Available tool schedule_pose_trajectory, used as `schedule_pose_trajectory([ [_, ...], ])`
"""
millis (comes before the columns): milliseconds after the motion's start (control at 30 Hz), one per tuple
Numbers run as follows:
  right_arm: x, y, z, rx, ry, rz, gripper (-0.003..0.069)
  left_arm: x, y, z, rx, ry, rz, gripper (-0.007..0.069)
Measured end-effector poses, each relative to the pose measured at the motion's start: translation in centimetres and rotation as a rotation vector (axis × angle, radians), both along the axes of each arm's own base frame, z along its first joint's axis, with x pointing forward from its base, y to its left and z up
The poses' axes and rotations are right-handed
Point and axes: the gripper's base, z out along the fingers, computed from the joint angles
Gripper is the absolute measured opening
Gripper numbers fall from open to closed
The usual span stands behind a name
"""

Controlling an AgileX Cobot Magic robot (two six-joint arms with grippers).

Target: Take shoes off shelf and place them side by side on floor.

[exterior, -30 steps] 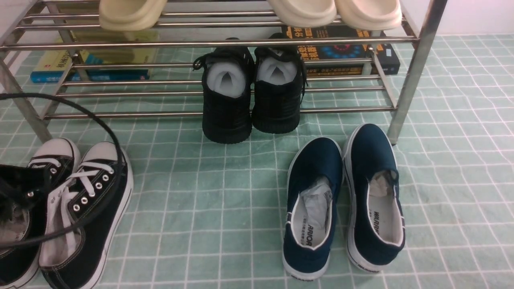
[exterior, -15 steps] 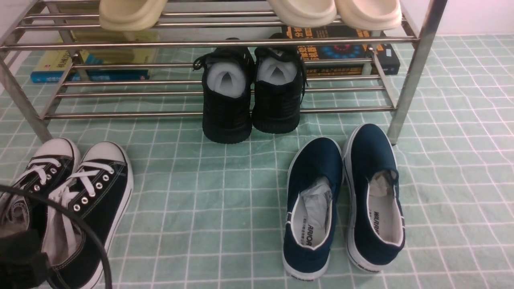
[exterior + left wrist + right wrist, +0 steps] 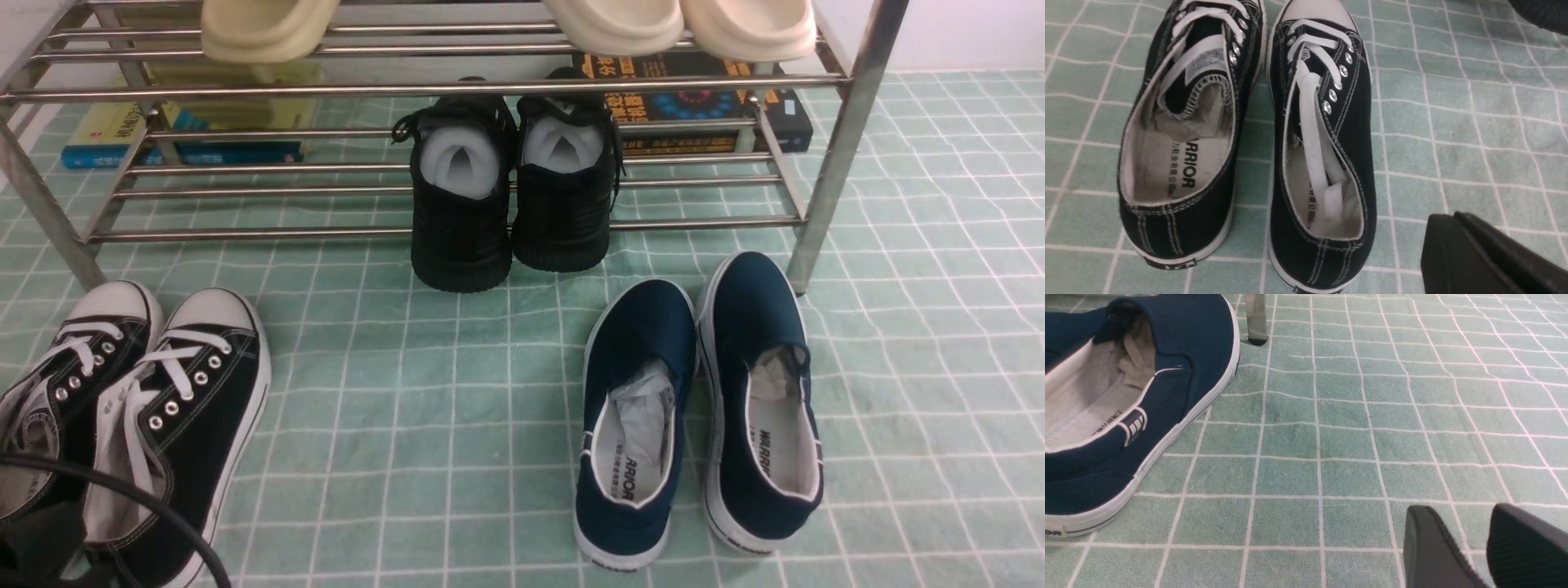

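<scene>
The black lace-up shoes [image 3: 135, 408] sit side by side on the floor [image 3: 424, 408], left of centre and in front of the shelf [image 3: 424, 88], toes toward its left leg. From my left wrist the pair [image 3: 1249, 134] is upright, inner sides touching near the toes, heels slightly apart; the right one's tongue and lace are folded down into the opening. Neither shoe is touched by me.

My left pincer [image 3: 1486, 257] hangs beside the heel of the right shoe, apart from it and above the floor. Its dark fingers show at the frame corner, and the pincer is closed. In the front view my left arm is just a dark mass and a black cable [image 3: 139, 506] at the lower left edge, covering the heels of the pair.

My right pincer [image 3: 1474, 547] is low over bare floor, its two fingers [image 3: 1429, 547] parted with a gap between them and nothing held. It is not seen in the front view.

Navy slip-ons [image 3: 702, 408] lie on the floor near the shelf's right leg; my right wrist sees one of them, cut off. All-black sneakers [image 3: 510, 188] rest on the lower tier, heels overhanging the front bar. Cream slippers [image 3: 620, 24] on the upper tier are cut by the frame top. Books [image 3: 702, 106] lie behind the bars, titles unreadable.
</scene>
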Motion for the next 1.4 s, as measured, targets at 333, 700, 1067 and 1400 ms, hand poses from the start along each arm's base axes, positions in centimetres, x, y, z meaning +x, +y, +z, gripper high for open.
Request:
schedule_pose_trajectory([
  [333,0.0,0.0,0.0,0.0,0.0,0.0,0.0238,-1.4,0.4,-3.4,0.066,-0.115,0.003,0.002],
  [700,0.0,0.0,0.0,0.0,0.0,0.0,0.0238,-3.1,0.8,-6.7,0.076,-0.252,0.054,0.0033],
  [1067,0.0,0.0,0.0,0.0,0.0,0.0,0.0238,-3.2,0.9,-6.9,0.092,-0.221,0.056,0.0041],
  [1400,0.0,0.0,0.0,0.0,0.0,0.0,0.0238,-3.2,0.9,-6.9,0.097,-0.218,0.056,0.0053],
])
